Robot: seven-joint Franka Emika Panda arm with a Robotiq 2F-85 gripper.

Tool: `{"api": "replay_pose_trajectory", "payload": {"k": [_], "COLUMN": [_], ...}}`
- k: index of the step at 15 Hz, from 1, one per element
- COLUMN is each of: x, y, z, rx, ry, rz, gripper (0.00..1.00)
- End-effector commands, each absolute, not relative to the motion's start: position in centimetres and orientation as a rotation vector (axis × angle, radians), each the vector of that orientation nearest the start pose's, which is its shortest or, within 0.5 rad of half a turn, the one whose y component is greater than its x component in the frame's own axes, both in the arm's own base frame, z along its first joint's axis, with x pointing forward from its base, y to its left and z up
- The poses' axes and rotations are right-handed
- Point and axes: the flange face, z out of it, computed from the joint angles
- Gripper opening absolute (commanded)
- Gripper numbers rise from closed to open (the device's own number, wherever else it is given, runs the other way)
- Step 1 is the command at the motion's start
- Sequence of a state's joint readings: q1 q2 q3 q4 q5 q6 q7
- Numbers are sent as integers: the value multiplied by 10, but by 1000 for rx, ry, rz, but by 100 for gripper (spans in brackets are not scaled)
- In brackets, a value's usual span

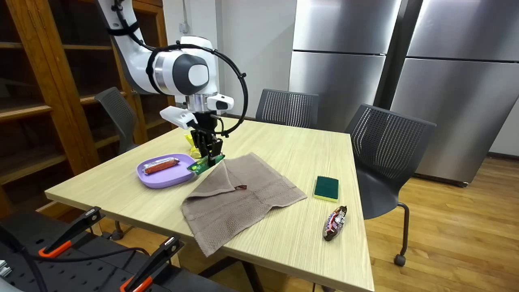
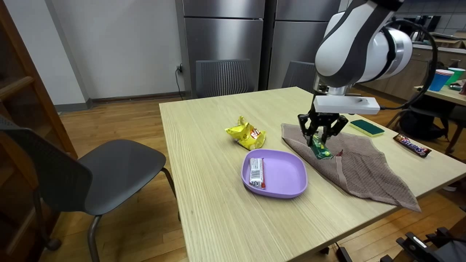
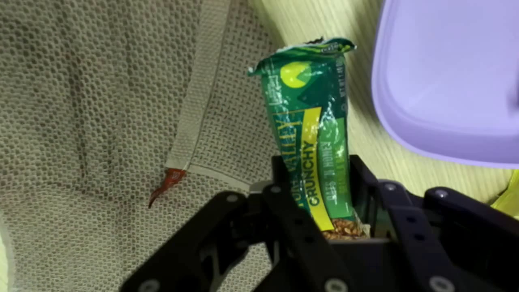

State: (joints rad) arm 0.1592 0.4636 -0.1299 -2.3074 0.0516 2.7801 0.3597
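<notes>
Table, pale and wood-grained, was partly covered by a brown towel, folded over in one part and with a corner hung past the edge. A lilac plate was set beside it. The gripper was positioned near the plate's rim, with its jaws clenched in a top-down grip. A yellow snack bag and a green-and-yellow scouring sponge were left untouched on the tabletop. In the grip, a Nature Valley Crunchy granola bar was held toward one end, apparently clear of the surface, over the towel's edge; grasping was judged complete, release not yet made. One red-and-white wrapped bar was already contained in the plate; a Snickers bar was left ungrasped near the sponge. A red tag was noted at the towel's hem.
</notes>
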Motion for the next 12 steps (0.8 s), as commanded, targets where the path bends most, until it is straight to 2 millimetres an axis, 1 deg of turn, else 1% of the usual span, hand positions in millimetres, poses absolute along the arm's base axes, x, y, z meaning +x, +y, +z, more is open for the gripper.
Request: {"api": "replay_pose_trajectory", "payload": {"k": [1,6,12], "x": [514,514,513], "y": [38,74,103], "z": [158,156,153], "rx": [-3134,-3151,-3158], "ry": [582,512,462], "rz": [-54,-51,-43], "gripper": [14,14,14]}}
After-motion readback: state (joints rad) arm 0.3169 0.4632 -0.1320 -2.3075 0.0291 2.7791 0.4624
